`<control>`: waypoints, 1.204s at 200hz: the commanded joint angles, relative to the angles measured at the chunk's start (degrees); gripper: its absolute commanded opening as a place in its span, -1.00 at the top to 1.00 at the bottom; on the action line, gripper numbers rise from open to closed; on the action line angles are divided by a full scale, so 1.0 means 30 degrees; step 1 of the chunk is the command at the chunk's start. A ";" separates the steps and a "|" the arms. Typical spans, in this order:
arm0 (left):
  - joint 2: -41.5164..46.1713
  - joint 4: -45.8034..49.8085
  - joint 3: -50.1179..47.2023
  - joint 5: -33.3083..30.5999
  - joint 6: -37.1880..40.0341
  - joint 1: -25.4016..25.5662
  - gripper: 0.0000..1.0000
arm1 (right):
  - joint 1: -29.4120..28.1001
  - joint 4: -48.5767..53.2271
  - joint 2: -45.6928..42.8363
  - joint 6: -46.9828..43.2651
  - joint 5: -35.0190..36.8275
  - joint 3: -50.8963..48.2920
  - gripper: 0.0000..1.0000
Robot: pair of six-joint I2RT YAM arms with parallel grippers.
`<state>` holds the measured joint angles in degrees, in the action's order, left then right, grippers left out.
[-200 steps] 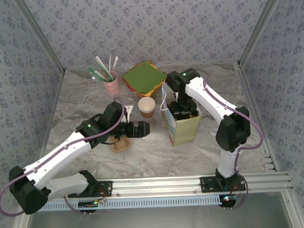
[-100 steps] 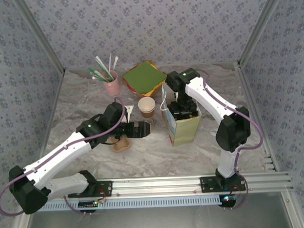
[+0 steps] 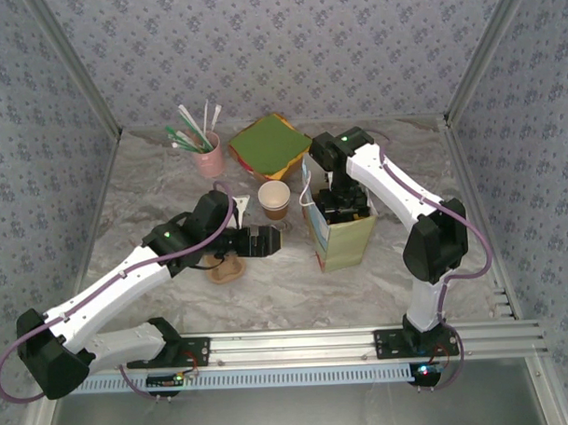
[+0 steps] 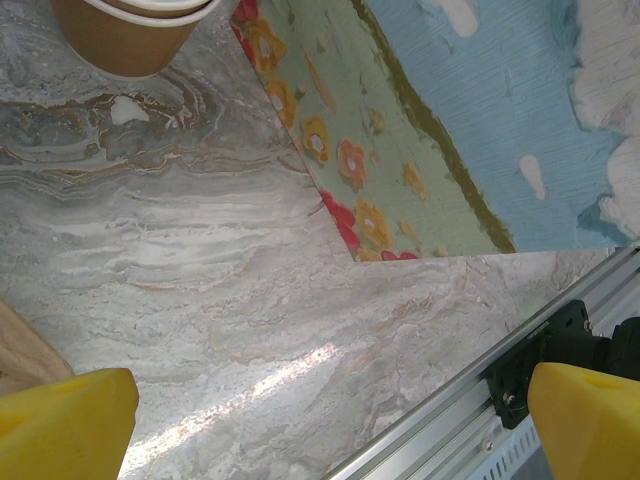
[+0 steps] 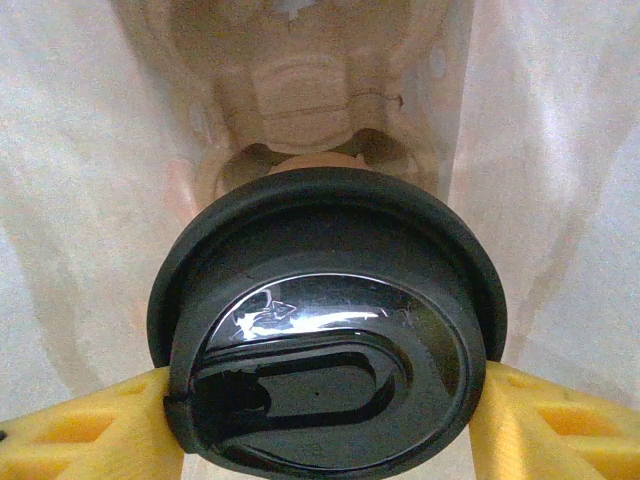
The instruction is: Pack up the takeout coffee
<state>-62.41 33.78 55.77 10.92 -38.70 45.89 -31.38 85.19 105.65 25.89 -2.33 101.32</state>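
Right fingers: the right gripper (image 5: 325, 420) has its yellow fingers (image 5: 90, 425) part spread, pressed on both sides of the takeout coffee (image 5: 330, 320), a small brown paper cup under a round glossy black plastic lid.
Coffee place: centre of the right wrist view, down inside the pale creased paper bag (image 5: 70, 200).
Left fingers: the left gripper (image 4: 325, 420) is spread wide and holds nothing, above the grey marbled table (image 4: 200, 250).
Right arm: wrist bent down into the bag, centre right of the top view.
Left arm: stretched low from lower left to centre, near the lidless brown paper cup (image 3: 274, 200).
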 commanded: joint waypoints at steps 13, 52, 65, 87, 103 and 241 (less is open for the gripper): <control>-0.0053 -0.0217 0.0727 -0.0173 -0.0163 0.0151 -0.99 | 0.0057 0.0235 -0.0616 -0.0134 0.0219 -0.0224 -0.35; -0.0055 -0.0216 0.0717 -0.0175 -0.0159 0.0184 -1.00 | -0.0024 0.0227 -0.0746 -0.0046 0.0215 -0.0371 -0.35; -0.0048 -0.0218 0.0689 -0.0157 -0.0167 0.0187 -0.99 | -0.0040 0.0201 -0.0835 0.0012 0.0212 -0.0465 -0.34; -0.0048 -0.0245 0.0682 -0.0176 -0.0189 0.0174 -0.99 | -0.0076 0.0255 -0.0964 0.0064 0.0219 -0.0622 -0.34; -0.0055 -0.0246 0.0661 -0.0174 -0.0195 0.0209 -1.00 | -0.0095 0.0219 -0.1097 0.0097 0.0175 -0.0802 -0.35; 0.0027 -0.0246 0.0626 -0.0242 -0.0295 0.0368 -1.00 | -0.0170 -0.0033 -0.1319 0.0247 0.0116 -0.1189 -0.35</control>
<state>-62.41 33.76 55.77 10.81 -39.09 46.46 -31.64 83.96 103.35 26.13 -2.33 98.06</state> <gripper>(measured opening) 0.997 0.676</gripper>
